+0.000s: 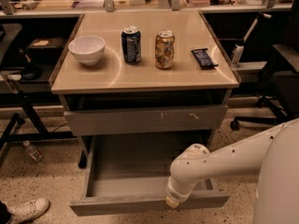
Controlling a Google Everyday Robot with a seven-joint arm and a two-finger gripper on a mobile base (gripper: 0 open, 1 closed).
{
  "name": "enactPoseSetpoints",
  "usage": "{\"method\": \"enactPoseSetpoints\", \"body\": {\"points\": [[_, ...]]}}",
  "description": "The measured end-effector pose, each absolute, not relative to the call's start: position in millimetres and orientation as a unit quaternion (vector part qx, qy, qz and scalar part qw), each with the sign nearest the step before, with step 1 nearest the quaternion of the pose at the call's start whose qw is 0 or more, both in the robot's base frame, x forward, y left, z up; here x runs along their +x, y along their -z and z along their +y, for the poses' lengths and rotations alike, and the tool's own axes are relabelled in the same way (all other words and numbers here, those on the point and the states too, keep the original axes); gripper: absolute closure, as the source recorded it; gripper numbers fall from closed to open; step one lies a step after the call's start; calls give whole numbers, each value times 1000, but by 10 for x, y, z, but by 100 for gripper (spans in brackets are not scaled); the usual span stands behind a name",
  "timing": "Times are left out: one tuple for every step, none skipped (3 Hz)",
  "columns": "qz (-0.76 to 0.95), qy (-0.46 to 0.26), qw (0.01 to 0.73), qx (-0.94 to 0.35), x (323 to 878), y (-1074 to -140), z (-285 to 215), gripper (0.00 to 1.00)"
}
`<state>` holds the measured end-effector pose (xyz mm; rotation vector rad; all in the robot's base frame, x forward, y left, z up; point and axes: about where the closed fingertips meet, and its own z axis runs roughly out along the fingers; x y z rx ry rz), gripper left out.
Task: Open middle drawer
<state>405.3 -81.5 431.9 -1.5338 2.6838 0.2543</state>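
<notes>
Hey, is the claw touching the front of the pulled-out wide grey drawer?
Cannot tell. In the camera view the claw overlaps the front edge of the wide grey drawer, but no contact or gap shows plainly.

The white arm (243, 152) is being held stretched from 3 o'clock toward 9 o'clock and is being bent downward at the wrist (190, 164). The gripper (172, 201) is being pointed toward 6 o'clock, low in the view, just right of centre.
</notes>
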Motion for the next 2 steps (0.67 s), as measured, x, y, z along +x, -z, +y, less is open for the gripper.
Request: {"method": "enactPoseSetpoints", "body": {"points": [[865, -82, 20, -494, 4048, -4335, -840, 100], [873, -86, 20, -481, 3913, -4355, -891, 100]]}}
